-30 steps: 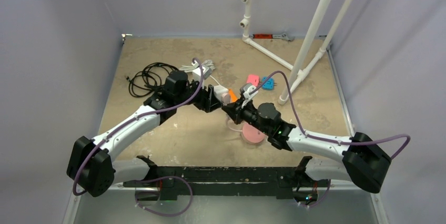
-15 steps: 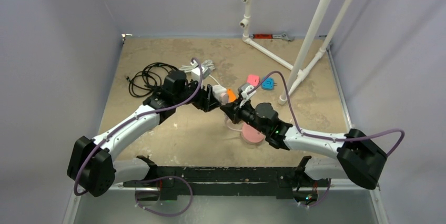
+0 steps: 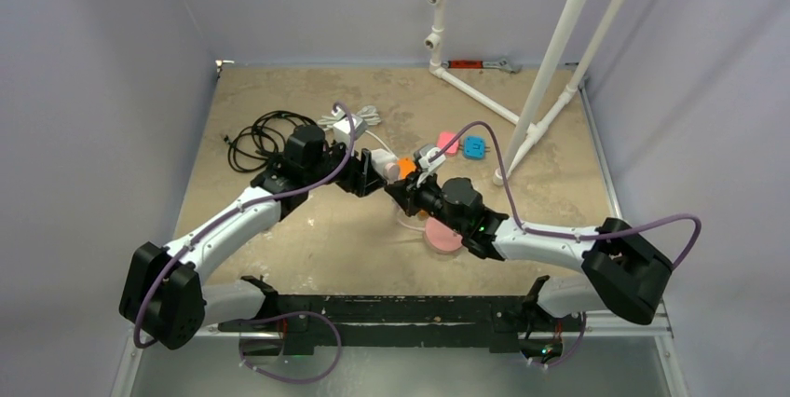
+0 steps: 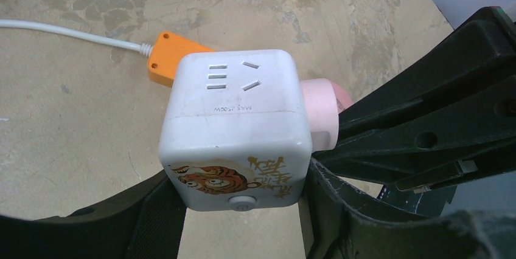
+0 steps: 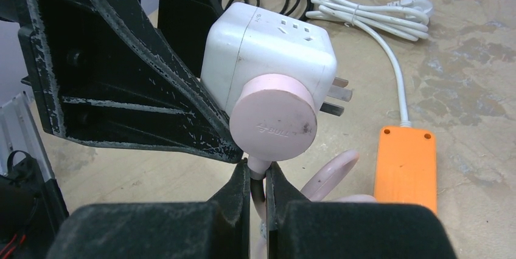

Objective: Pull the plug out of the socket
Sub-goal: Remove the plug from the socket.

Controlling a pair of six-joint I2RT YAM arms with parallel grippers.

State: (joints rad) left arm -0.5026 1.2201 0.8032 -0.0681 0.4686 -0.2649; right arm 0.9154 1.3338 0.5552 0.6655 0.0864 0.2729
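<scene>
The orange power strip (image 3: 407, 167) lies flat on the table with its white cable; it also shows in the left wrist view (image 4: 173, 58) and the right wrist view (image 5: 406, 165). My left gripper (image 3: 373, 174) (image 4: 240, 205) is shut on a white cube adapter (image 4: 234, 119) (image 5: 268, 52) and holds it above the table, clear of the strip, with its metal prongs (image 5: 338, 95) bare. A round pink plug (image 5: 274, 125) (image 4: 320, 113) sits in the cube's side. My right gripper (image 3: 402, 194) (image 5: 258, 177) is shut on the pink plug's cable neck just below the plug.
A black cable coil (image 3: 265, 136) and a bundled white cable (image 3: 349, 119) lie at the back left. Pink (image 3: 447, 141) and blue (image 3: 475, 147) adapters lie behind the strip. A pink disc (image 3: 442, 237) lies under the right arm. White pipes (image 3: 550, 61) stand at the back right.
Both grippers have shifted a little to the left with the cube and plug between them. The right arm has reached further forward and left. Both grips are unchanged.
</scene>
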